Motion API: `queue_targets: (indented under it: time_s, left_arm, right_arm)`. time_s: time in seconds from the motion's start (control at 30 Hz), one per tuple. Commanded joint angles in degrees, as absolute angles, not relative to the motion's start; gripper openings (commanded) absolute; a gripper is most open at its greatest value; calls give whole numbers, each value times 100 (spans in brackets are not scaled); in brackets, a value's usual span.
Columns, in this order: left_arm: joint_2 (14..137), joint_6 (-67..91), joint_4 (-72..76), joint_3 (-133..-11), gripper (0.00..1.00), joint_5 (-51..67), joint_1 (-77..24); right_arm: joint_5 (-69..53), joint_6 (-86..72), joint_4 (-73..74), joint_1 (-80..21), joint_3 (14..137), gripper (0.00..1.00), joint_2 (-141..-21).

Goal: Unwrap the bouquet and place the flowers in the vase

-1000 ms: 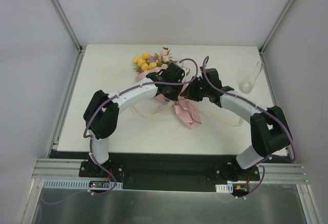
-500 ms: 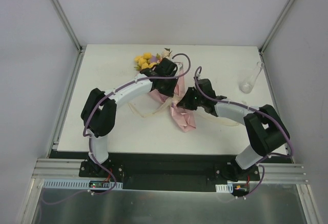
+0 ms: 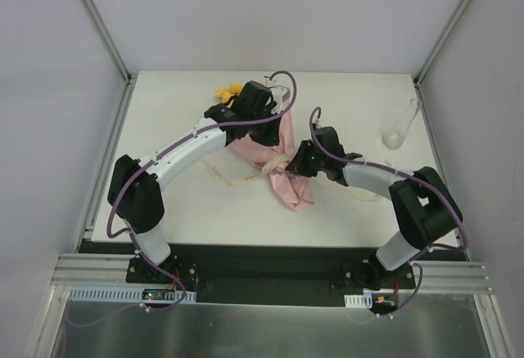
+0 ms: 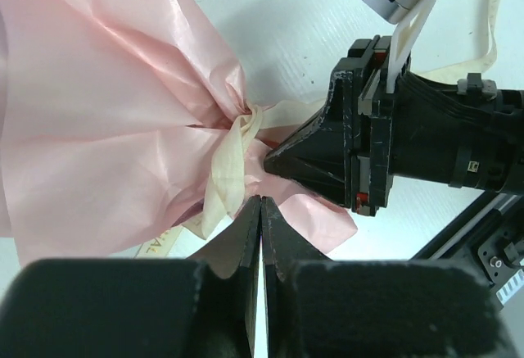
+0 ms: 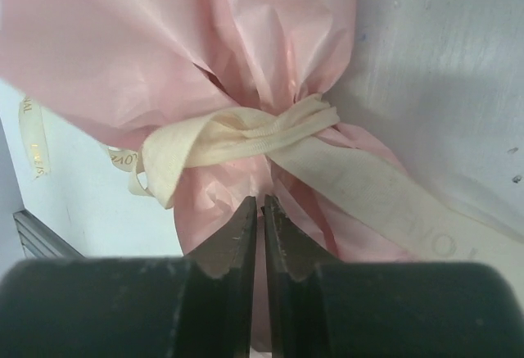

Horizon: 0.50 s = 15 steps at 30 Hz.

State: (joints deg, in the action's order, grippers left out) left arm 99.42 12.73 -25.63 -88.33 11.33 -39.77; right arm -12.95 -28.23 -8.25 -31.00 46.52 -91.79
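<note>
Left and right jaws are closed, the right at the ribbon (image 5: 246, 135) of the bouquet (image 3: 292, 191), the left raised above it, grip untellable; the vase (image 3: 398, 132) is set near the right edge of the surface (image 3: 184, 210).

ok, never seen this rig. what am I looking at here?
Two robot arms, bolted at the near edge of a white table. The overhead picture is from a fixed camera above and behind them; the other two are from a camera on each wrist. On the table: the bouquet, wrapped in pink paper and tied with a cream ribbon, and a clear glass vase at the right. The left gripper and the right gripper are both shut, the right's tips by the ribbon knot, the left's raised above the bouquet. Whether either pinches paper is unclear.
</note>
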Motion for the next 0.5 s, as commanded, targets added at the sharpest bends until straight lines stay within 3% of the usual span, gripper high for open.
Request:
queue_targets:
  time_s: [0.0,0.03,0.17,0.3,0.47]
  left_arm:
    - [9878,1082,-2522,-8789,0,1457,-4008]
    - [9922,1046,-2522,-8806,2,1555,-4008]
    - [10501,801,-2724,-9051,43,1600,-4025]
    - [10915,563,-3032,-9290,50,1187,-4148]
    - [11153,361,-3111,-9360,47,546,-4307]
  right_arm:
    - [-1090,-2356,-414,-3181,5054,13,-8896]
    - [-1055,-2303,-370,-3190,5080,13,-8860]
    - [-1203,-2443,-351,-3199,5089,16,-8789]
    - [-1274,-2636,-457,-3199,5010,16,-8833]
    - [-1318,-2724,-615,-3191,4790,15,-8710]
